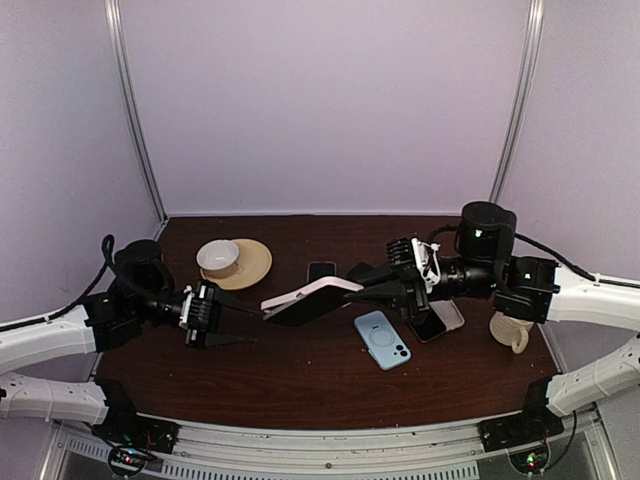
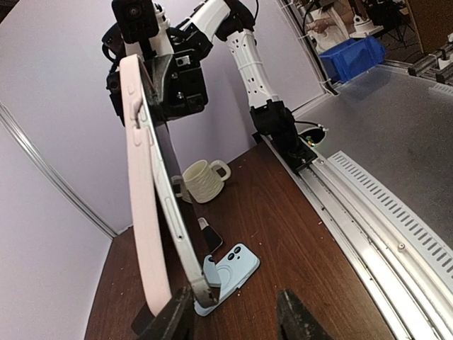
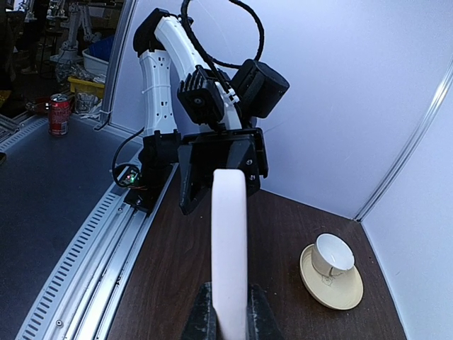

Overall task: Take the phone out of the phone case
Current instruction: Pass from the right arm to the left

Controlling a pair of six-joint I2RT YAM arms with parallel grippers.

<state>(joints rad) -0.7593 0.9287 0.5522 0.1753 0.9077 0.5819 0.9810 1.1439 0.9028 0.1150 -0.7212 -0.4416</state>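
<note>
A metal rail (image 1: pixel 330 440) runs along the near edge, and past it the dark wooden table (image 1: pixel 300 385) holds a blue case (image 1: pixel 383 340) lying flat and a cream mug (image 1: pixel 510 330). Above mid-table the pink phone case (image 1: pixel 298 293) hangs tilted, the phone (image 1: pixel 318 308) parting from it at one end. The right gripper (image 3: pixel 230 304) is clamped on its right end, and the left gripper (image 2: pixel 235 301) stands wide with one finger touching its left end. Farther back a cup (image 1: pixel 218 257) sits on a saucer (image 1: pixel 252 265), then plain lilac walls (image 1: pixel 330 100).

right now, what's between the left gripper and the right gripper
The pink-cased phone bridges the whole gap, lifted off the table, as the top view shows. The right gripper clamps one end; the other end reaches the left gripper, which is open.
</note>
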